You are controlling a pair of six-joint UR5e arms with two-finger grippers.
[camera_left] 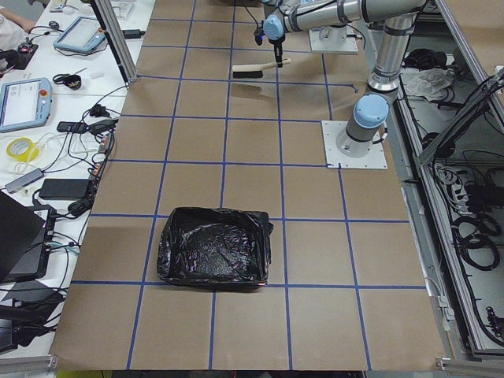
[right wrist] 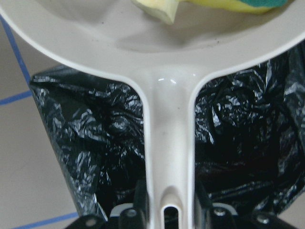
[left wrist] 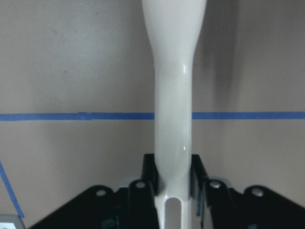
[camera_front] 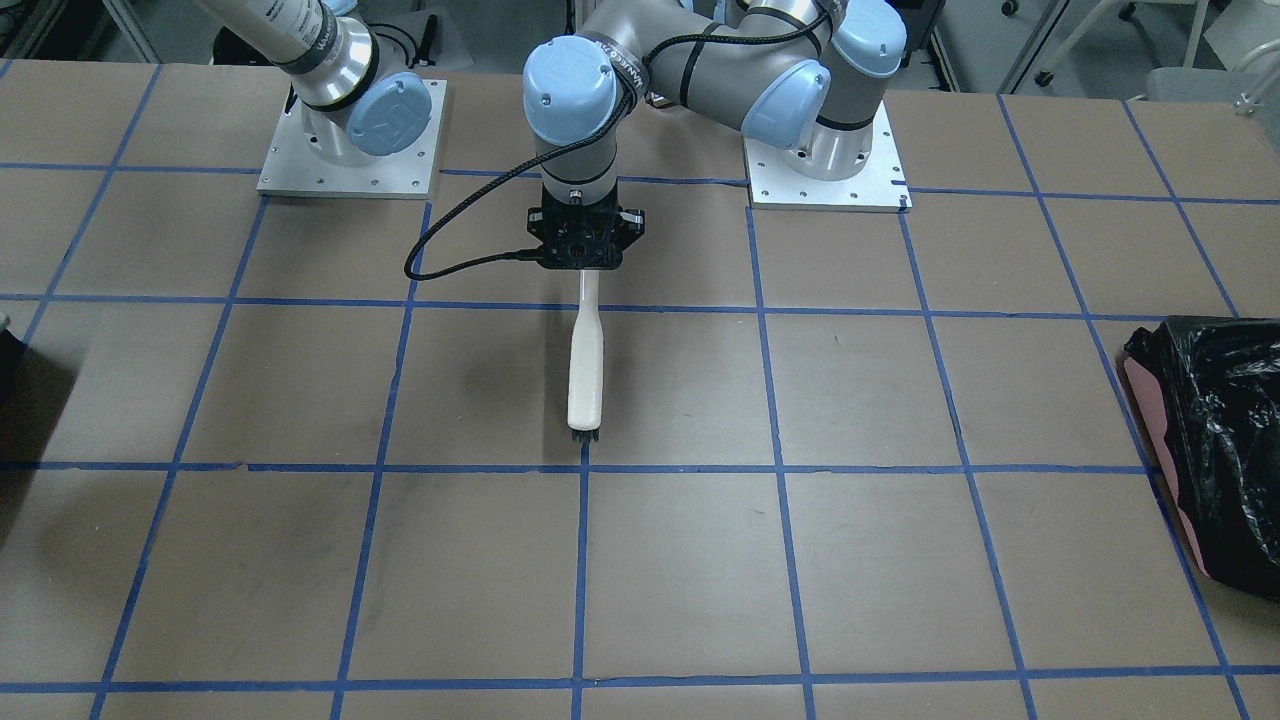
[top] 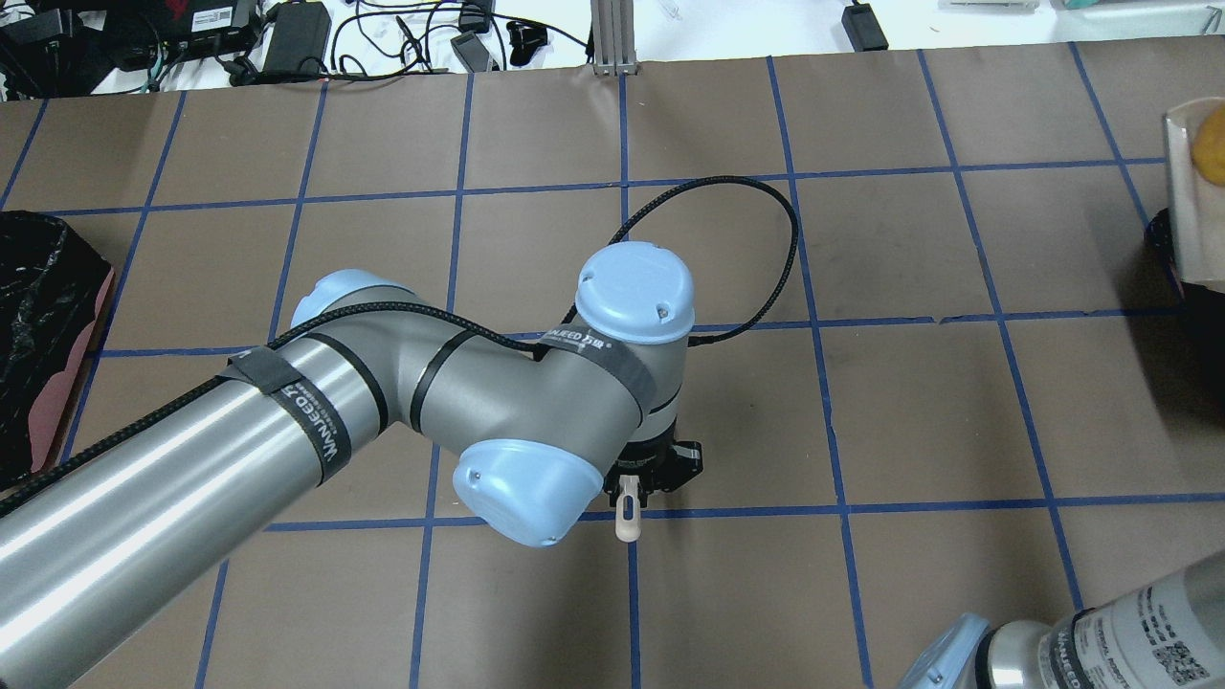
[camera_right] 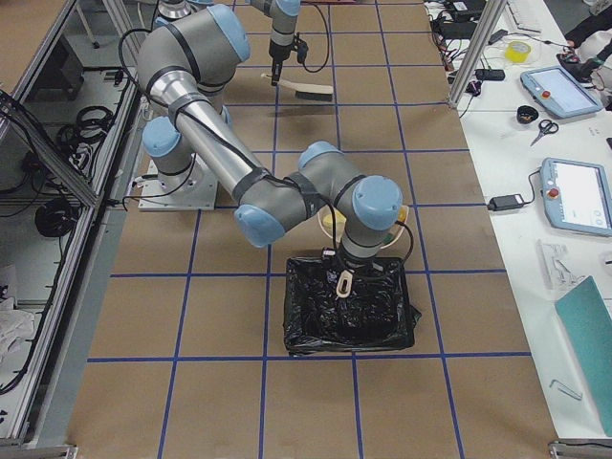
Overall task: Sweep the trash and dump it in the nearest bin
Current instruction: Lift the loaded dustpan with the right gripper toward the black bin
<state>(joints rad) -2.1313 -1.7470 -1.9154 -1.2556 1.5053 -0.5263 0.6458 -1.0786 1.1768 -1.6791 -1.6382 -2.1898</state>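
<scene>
At the 9 o'clock edge of the overhead view a spare bin (top: pixel 38 316) lined with a black bag sits alone, well apart from both arms.

Toward the middle of the surface (top: pixel 909 411), the left gripper (left wrist: pixel 172 176) has its jaws clenched on the handle of the white brush (camera_front: pixel 585 370). From the wrist camera the handle runs straight out toward 12 o'clock. In the front-facing view the bristle end is down near a blue tape line. No trash shows around it.

At the 3 o'clock edge, the right gripper (right wrist: pixel 170 205) has its jaws clamped on the handle of the white dustpan (right wrist: pixel 167 57). All three bits ride in the pan. The pale yellow slice (right wrist: pixel 155 9) and the yellow-and-green wedge (right wrist: pixel 238 4) show in the wrist view, and the orange lump (top: pixel 1208 144) shows from overhead.

The trash lies at 12 o'clock from the right jaws, along the handle's long axis. The near bin (right wrist: pixel 86 143), also lined in black, opens directly under the handle and the rear of the pan. The pan's far lip is out of frame, so I cannot tell whether it also clears the rim.

Sweeping looks done, with dumping the step in hand. The right arm is the one placed for it, since the left is well apart at centre. The tip should probably send the bits toward the bag's open middle rather than over its edge.
</scene>
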